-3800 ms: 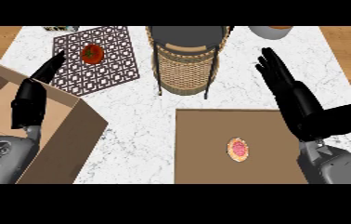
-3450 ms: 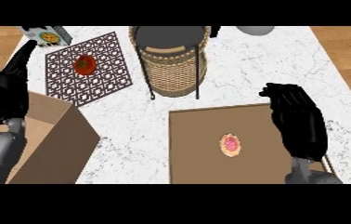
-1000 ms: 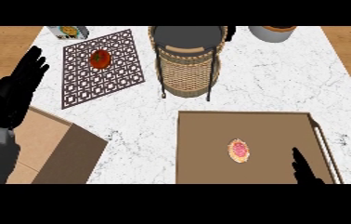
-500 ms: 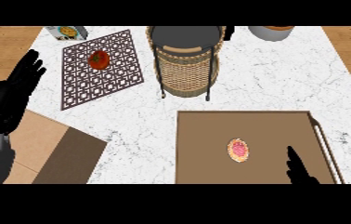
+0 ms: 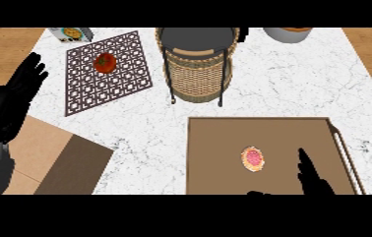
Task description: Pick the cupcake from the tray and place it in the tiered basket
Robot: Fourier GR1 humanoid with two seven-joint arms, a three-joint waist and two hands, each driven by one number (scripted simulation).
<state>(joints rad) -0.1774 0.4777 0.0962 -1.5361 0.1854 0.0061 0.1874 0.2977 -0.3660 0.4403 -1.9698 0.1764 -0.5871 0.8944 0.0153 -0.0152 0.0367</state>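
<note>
A small cupcake [image 5: 253, 159] with a pink top and tan rim lies near the middle of the brown tray [image 5: 218, 137] at the lower right. Behind the tray stands the tiered basket [image 5: 198, 66], wicker below and a dark round shelf on top, on thin black legs. My right hand [image 5: 312, 174] comes up from the bottom edge over the tray, fingers straight, a short way right of the cupcake and not touching it. My left hand [image 5: 20, 96] rests open at the left edge, fingers up.
A dark lattice mat [image 5: 109, 74] with a red tomato [image 5: 105, 63] lies at the back left. A small box [image 5: 71, 33] and a grey bowl [image 5: 288, 34] sit along the far edge. An open cardboard box [image 5: 51, 157] lies at the lower left.
My right hand dropped from beside the tray to the bottom edge, then crept slightly left toward the cupcake. The left hand moved left to the picture's edge; the cupcake stayed put.
</note>
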